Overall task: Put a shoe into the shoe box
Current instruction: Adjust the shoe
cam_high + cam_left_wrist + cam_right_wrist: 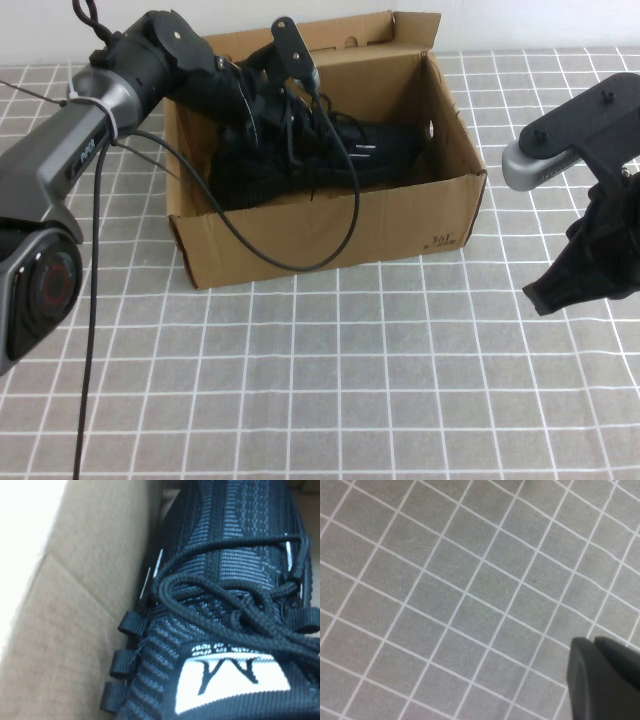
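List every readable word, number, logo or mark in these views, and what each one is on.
Black knit sneaker: white tongue label with a black angular mark, not legible as letters.
Brown cardboard shoe box: small black print at its near corner, too small to read.
Left arm housing: white lettering, blurred.
Left gripper inside the box, right gripper over the table: no text.

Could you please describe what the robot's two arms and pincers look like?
Both arms have silver-grey links and black joints. The left arm carries loose black cables; its pincer is black, reaching into the box at the shoe. The right pincer is matte black, over the table.
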Robot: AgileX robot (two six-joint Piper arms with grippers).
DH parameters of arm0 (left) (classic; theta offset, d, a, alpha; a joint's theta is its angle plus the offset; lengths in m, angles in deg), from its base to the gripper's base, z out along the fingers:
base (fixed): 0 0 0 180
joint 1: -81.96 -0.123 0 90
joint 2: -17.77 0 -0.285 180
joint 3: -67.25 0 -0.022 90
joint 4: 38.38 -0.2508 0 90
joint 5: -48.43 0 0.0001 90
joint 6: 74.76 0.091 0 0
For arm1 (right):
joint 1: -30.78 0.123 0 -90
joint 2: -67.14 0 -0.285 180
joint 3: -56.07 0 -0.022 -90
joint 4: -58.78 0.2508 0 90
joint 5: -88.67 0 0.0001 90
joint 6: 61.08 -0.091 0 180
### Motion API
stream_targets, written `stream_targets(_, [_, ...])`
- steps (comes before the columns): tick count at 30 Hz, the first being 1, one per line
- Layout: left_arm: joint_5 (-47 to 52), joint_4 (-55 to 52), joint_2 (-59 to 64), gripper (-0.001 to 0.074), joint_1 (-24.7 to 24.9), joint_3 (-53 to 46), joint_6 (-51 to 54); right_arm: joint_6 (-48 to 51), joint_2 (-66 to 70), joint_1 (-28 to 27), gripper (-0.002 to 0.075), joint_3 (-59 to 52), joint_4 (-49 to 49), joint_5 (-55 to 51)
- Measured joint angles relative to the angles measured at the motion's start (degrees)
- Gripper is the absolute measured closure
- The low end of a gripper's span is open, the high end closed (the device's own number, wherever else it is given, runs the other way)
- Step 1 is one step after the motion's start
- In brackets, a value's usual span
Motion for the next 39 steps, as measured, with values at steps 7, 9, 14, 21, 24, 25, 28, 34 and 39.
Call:
stream_targets(7, [0.01,-0.1,0.45,0.0708,0.0,-0.1,4.67,0.0,0.0,0.0,0.0742,0.0,0.0,0.0])
stream_targets(9, [0.01,-0.2,0.47,0.0708,0.0,-0.1,5.1,0.0,0.0,0.0,0.0742,0.0,0.0,0.0])
stream_targets(14, [0.01,-0.29,0.56,0.0692,0.0,-0.1,4.95,0.0,0.0,0.0,0.0742,0.0,0.0,0.0])
stream_targets(21, [-0.63,-0.29,0.56,0.0377,0.0,-0.1,3.59,0.0,0.0,0.0,0.0739,0.0,0.0,-0.09])
stream_targets(24, [-0.58,-0.29,-0.12,0.0273,0.0,-0.1,2.66,0.0,0.0,0.0,0.0741,0.0,0.0,-0.12])
stream_targets(25, [-0.45,-0.32,-0.72,0.026,0.0,-0.1,2.4,0.0,0.0,0.0,0.0741,0.0,0.0,-0.12])
stream_targets(28, [0.21,-2.01,-3.01,0.024,0.0,-0.1,1.73,0.0,0.0,0.0,0.0741,0.0,0.0,-0.22])
stream_targets(34, [3.58,-8.73,-9.06,0.0232,0.0,-0.1,-5.8,0.0,0.0,0.0,0.0742,0.0,0.23,-0.32])
stream_targets(39, [7.32,-15.02,-13.88,0.0232,0.0,-0.1,-13.26,0.0,0.0,0.0,0.0742,0.0,0.23,-0.41])
